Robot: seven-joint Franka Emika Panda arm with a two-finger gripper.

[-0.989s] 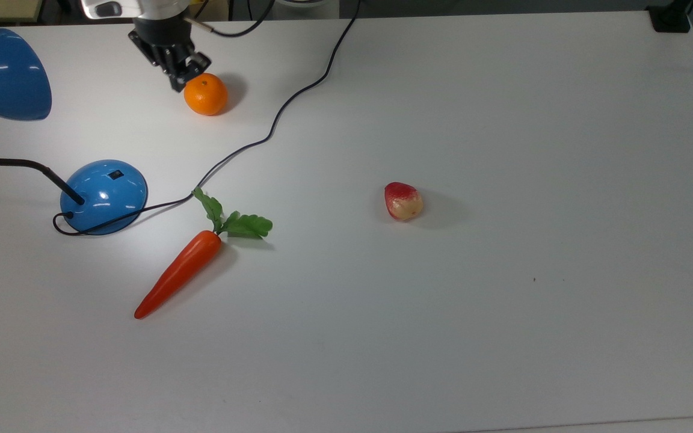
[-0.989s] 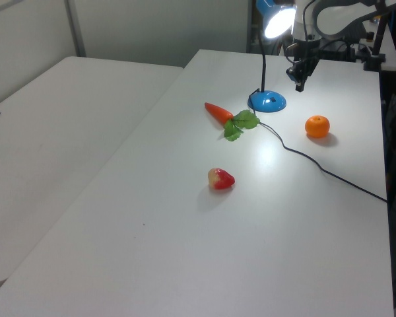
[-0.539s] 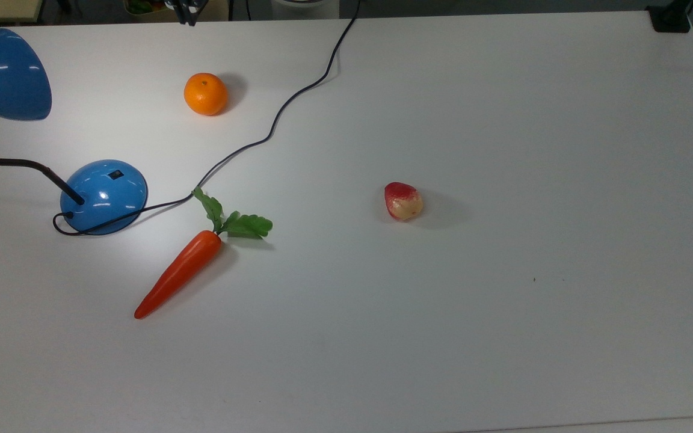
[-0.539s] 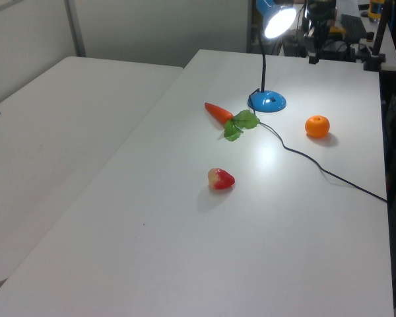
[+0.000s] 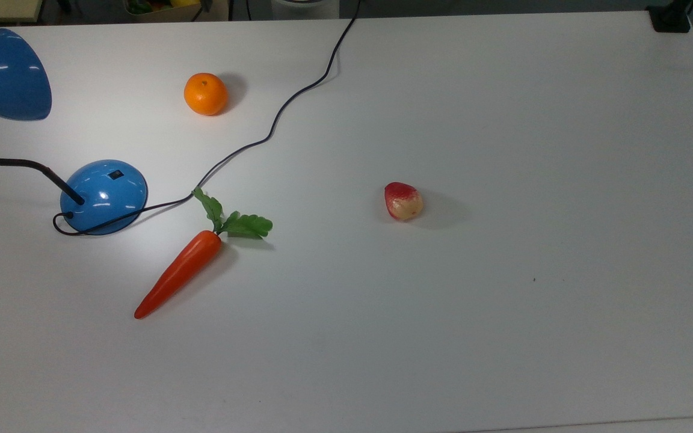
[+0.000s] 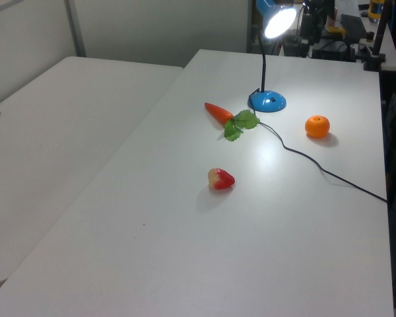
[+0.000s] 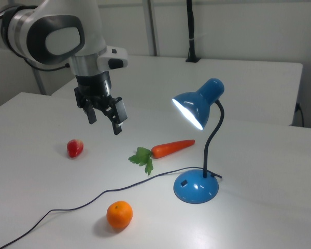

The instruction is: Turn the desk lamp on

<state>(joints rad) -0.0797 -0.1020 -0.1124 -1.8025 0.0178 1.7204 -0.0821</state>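
The desk lamp stands at the top view's left, its blue domed base (image 5: 104, 195) carrying a small black switch (image 5: 116, 174). The cone shade (image 5: 3, 75) hangs over the table on a black bendy neck (image 7: 216, 140). In the right view the shade (image 7: 193, 110) glows and throws a bright patch on the table. The black cord (image 5: 274, 126) runs from the base to the far edge. My gripper (image 7: 104, 122) hangs open and empty high above the table, left of the lamp in the right view.
An orange (image 5: 205, 94) lies beyond the lamp base in the top view. A toy carrot (image 5: 181, 272) with green leaves lies beside the base. A red and yellow fruit (image 5: 402, 201) sits mid-table. The white table (image 5: 503, 300) stretches wide to the top view's right.
My gripper has lifted away from beside the orange and left the top view. The lamp is lit in the earlier frames and now. Nothing on the table has moved.
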